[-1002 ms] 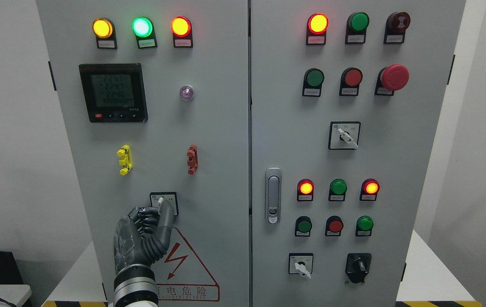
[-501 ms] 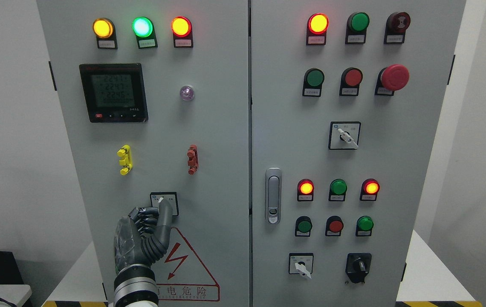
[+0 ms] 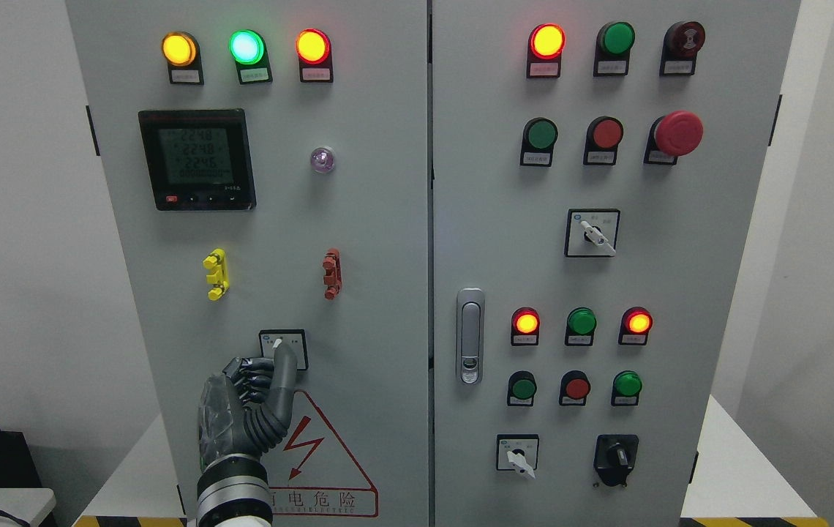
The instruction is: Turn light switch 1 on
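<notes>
A small rotary selector switch (image 3: 292,341) in a black-framed square plate sits low on the left cabinet door (image 3: 373,219), above a red lightning warning triangle (image 3: 322,468). My left hand (image 3: 265,368) rises from the bottom edge just below it. One finger (image 3: 284,369) stretches up and its tip touches the switch's white knob (image 3: 277,342), covering the lower part of the plate. The other fingers are curled in against the palm and grasp nothing. The right arm does not show.
The left door carries three lit lamps (image 3: 246,47), a digital meter (image 3: 196,159), and yellow (image 3: 215,274) and red (image 3: 331,273) clips. The right door has a handle (image 3: 469,335), push buttons, a red mushroom stop button (image 3: 677,132) and more rotary switches (image 3: 591,233).
Nothing much: the finger stays on the switch knob and the hand has barely moved. The meter digits have flickered.
</notes>
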Tool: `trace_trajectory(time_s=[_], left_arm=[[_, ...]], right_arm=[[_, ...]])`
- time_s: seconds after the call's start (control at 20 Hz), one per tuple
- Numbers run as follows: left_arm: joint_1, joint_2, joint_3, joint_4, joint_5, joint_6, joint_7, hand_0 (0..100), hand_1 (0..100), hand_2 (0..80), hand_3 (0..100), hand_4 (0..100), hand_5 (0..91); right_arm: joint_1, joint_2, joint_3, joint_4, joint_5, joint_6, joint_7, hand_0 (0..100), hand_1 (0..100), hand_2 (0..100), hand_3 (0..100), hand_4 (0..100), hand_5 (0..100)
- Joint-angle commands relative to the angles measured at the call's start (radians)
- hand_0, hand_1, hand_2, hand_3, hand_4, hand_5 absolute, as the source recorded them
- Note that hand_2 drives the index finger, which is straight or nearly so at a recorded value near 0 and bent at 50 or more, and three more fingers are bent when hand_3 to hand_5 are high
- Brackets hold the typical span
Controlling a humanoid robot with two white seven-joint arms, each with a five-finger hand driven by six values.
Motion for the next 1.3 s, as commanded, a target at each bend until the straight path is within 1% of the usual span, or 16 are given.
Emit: trace_trajectory(time_s=[0.0,0.55,0.9,1.25], left_arm=[[-0.003,0.001,0.000,0.002,-0.001,0.003,-0.001,45,36,49.0,76,81,80.5],[-0.004,0.001,0.000,0.002,0.001,0.003,-0.001,46,36,49.0,76,81,81.7],[-0.004,0.001,0.000,0.002,0.001,0.003,-0.003,51,33,50.0,78,82,82.6],[-0.007,0.001,0.001,0.002,0.001,0.002,-0.011,53,32,51.3,79,83,83.1]], right_arm=[[0.000,0.000,0.000,0.000,-0.018,0.001,0.000,12,39,0,0,0,0],[0.000,0.000,0.000,0.000,-0.018,0.001,0.000,12,39,0,0,0,0],[0.000,0.000,0.000,0.000,-0.018,0.001,0.000,12,39,0,0,0,0],[0.000,0.000,0.000,0.000,-0.017,0.001,0.000,12,39,0,0,0,0]])
